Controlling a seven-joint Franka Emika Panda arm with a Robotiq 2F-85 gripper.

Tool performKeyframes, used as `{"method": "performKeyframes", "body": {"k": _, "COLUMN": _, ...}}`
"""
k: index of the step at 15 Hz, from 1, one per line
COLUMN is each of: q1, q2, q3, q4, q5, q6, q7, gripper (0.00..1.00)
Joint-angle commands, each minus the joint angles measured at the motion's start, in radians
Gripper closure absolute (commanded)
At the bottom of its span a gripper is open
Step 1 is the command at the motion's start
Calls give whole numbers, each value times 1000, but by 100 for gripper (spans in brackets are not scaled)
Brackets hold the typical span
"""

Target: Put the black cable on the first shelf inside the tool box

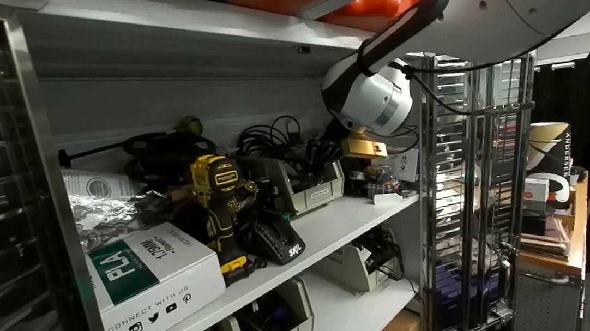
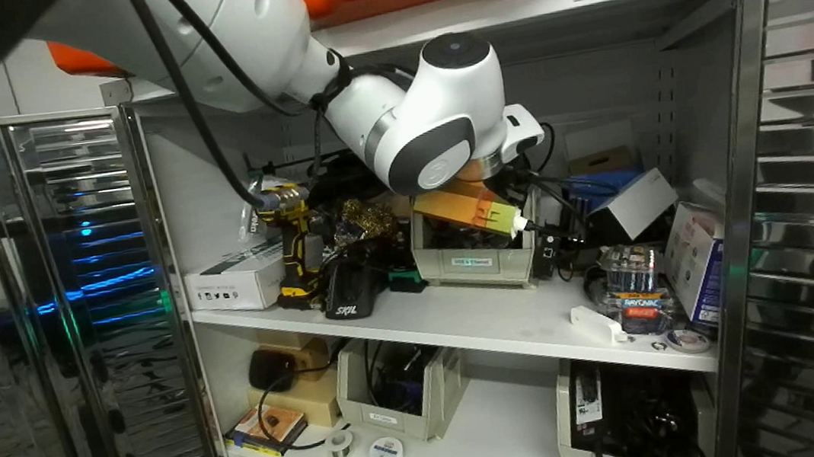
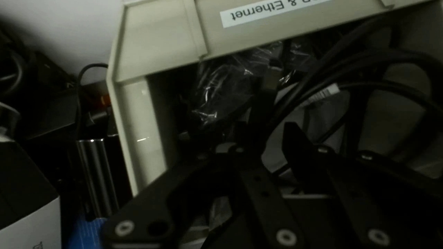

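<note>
Black cables lie looped in the beige bin labelled for Ethernet (image 3: 162, 45); a thick black cable (image 3: 387, 54) curves across it in the wrist view. The loops (image 1: 259, 136) also show in an exterior view, above the bin (image 1: 307, 202). My gripper (image 3: 266, 128) points into the bin with its fingers apart. A dark cable or plug passes close to the left finger; I cannot tell whether it touches. Light background shows between it and the right finger. In an exterior view (image 2: 474, 278) the bin is partly covered by my wrist. The tool box is a metal cabinet with shelves.
The upper shelf (image 2: 418, 323) also holds a yellow drill (image 1: 216, 195), a SKIL charger (image 1: 278, 238), a PLA box (image 1: 163, 272) and battery packs (image 2: 638, 302). The lower shelf (image 2: 506, 424) holds more bins (image 2: 405, 413). Cabinet doors (image 2: 85, 296) stand open at the sides.
</note>
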Motion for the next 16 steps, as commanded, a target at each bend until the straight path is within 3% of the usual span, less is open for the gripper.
{"method": "performKeyframes", "body": {"k": 1, "q1": 43, "q2": 35, "q3": -35, "q4": 44, "q5": -68, "q6": 67, "q7": 47, "gripper": 34}}
{"method": "performKeyframes", "body": {"k": 6, "q1": 80, "q2": 12, "q3": -68, "q4": 12, "q5": -123, "q6": 130, "q7": 87, "gripper": 1}}
{"method": "performKeyframes", "body": {"k": 8, "q1": 97, "q2": -16, "q3": -86, "q4": -18, "q5": -138, "q6": 107, "q7": 116, "gripper": 0}}
{"method": "performKeyframes", "body": {"k": 9, "q1": 29, "q2": -41, "q3": -9, "q4": -47, "q5": -249, "q6": 95, "q7": 202, "gripper": 0}}
{"method": "performKeyframes", "body": {"k": 16, "q1": 1, "q2": -173, "q3": 22, "q4": -185, "q5": -416, "q6": -53, "q7": 390, "gripper": 0}}
